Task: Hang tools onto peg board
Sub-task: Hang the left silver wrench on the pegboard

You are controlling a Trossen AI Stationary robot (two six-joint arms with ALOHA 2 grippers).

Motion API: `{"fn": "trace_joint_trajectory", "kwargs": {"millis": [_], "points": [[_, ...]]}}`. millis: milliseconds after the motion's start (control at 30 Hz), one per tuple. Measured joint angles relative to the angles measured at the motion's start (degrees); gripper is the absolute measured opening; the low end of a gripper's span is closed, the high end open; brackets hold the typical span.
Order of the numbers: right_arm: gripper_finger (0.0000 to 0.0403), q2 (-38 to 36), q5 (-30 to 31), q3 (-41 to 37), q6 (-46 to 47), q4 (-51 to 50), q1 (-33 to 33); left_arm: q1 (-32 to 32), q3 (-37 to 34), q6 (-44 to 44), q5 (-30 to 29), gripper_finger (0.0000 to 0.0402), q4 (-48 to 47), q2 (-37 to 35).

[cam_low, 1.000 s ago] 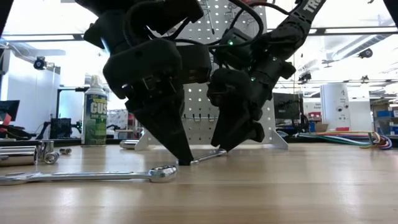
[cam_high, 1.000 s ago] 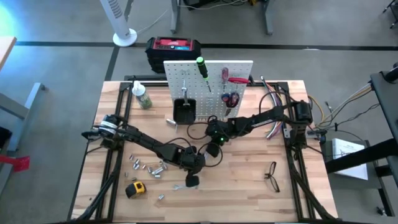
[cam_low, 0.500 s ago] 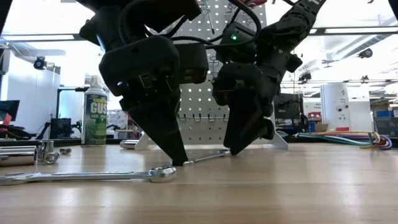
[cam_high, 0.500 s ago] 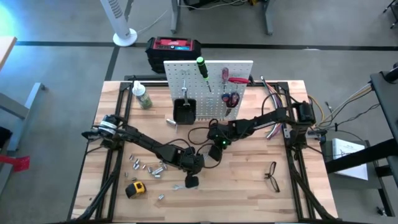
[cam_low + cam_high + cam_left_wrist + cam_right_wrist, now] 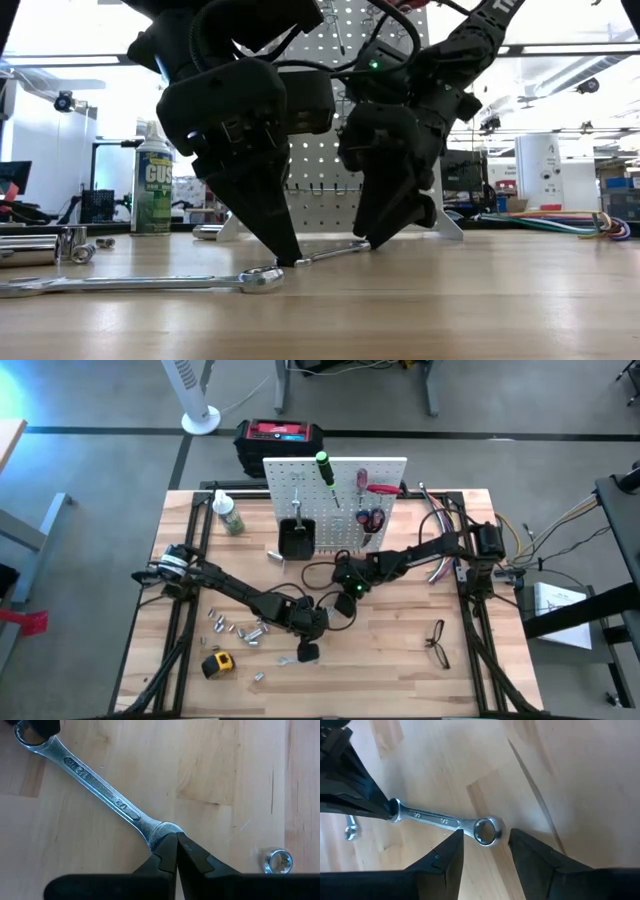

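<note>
Flat polished steel wrench (image 5: 100, 785) on wood-grain tabletop (image 5: 225, 770): left gripper (image 5: 176, 851) fingers together on its open end; right gripper (image 5: 485, 845) fingers apart, straddling its ring end.

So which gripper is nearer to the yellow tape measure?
Left. The left gripper sits shut on one end of a wrench, up and right of the tape measure. The right gripper, open, hangs over the wrench's other end, farther away.

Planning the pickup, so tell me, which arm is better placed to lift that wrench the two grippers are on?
Probably the right: the right gripper is open astride the wrench's ring end. The left gripper is shut, only pinning the other end.
</note>
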Motion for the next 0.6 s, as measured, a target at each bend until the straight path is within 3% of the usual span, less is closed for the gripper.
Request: {"fn": "trace_joint_trajectory", "kwargs": {"millis": [600], "points": [[0.0117,-0.47,-4.75,-0.17,1.86,1.55,1.27,0.57,0.00,-1.14,-0.63,0.0000,-0.15,-0.02]]}}
